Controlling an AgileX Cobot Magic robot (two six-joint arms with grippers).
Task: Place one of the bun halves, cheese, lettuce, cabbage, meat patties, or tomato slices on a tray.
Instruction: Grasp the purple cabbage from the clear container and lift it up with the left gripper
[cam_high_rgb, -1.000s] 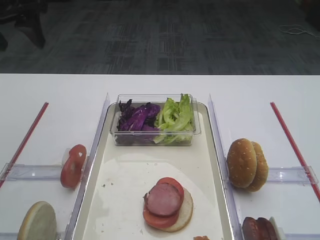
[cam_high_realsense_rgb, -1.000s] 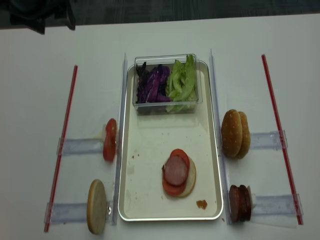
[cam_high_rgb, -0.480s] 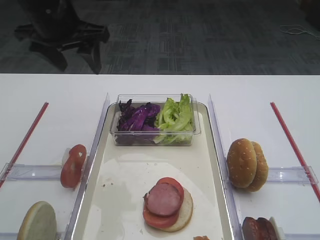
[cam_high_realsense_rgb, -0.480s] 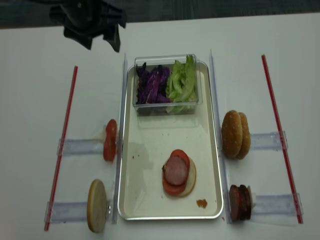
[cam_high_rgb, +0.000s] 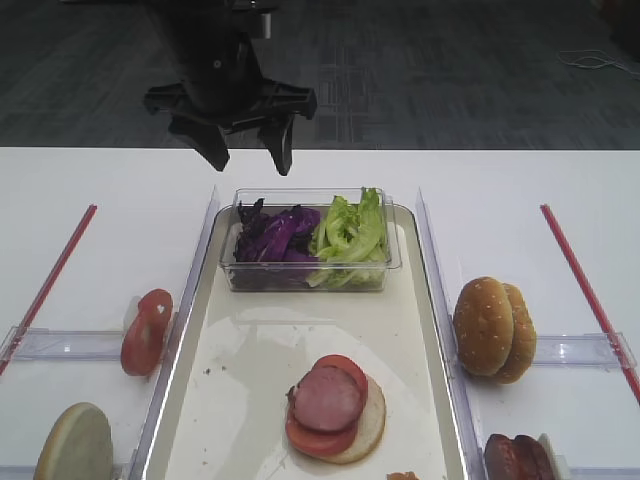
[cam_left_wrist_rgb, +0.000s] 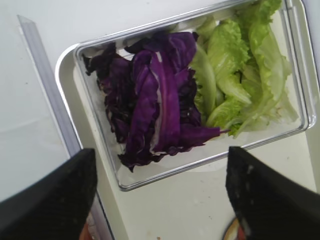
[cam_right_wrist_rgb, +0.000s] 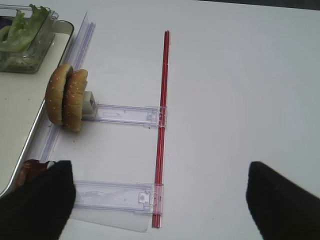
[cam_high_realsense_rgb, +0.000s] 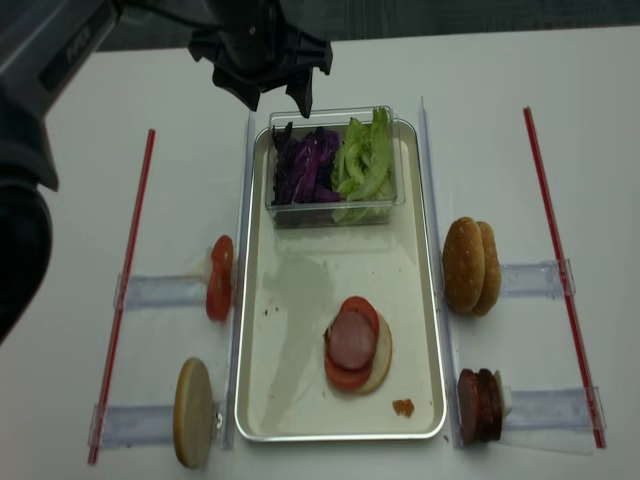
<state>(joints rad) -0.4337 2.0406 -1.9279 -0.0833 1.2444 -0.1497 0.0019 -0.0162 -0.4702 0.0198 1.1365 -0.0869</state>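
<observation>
My left gripper (cam_high_rgb: 249, 160) hangs open and empty over the far left end of a clear box, above the purple cabbage (cam_left_wrist_rgb: 155, 100) and beside the lettuce (cam_left_wrist_rgb: 240, 75). The box stands at the far end of the metal tray (cam_high_realsense_rgb: 290, 400). Nearer on the tray lies a bun half topped with tomato and a meat patty (cam_high_rgb: 327, 398). Tomato slices (cam_high_rgb: 147, 330) and a pale bun half (cam_high_rgb: 75, 445) stand in holders on the left. Sesame bun halves (cam_high_rgb: 493, 328) and meat patties (cam_high_rgb: 515, 458) stand on the right. My right gripper (cam_right_wrist_rgb: 160, 205) is open over bare table. Cheese is out of view.
Clear plastic rails (cam_high_realsense_rgb: 246, 200) run along both long sides of the tray. Red strips (cam_high_realsense_rgb: 125, 290) lie on the white table at the far left and far right (cam_high_realsense_rgb: 550, 230). A small sauce spot (cam_high_realsense_rgb: 403, 407) marks the tray's near right corner.
My left arm has swung in from the far left and now hovers over the clear box, still open. The food has not moved.
</observation>
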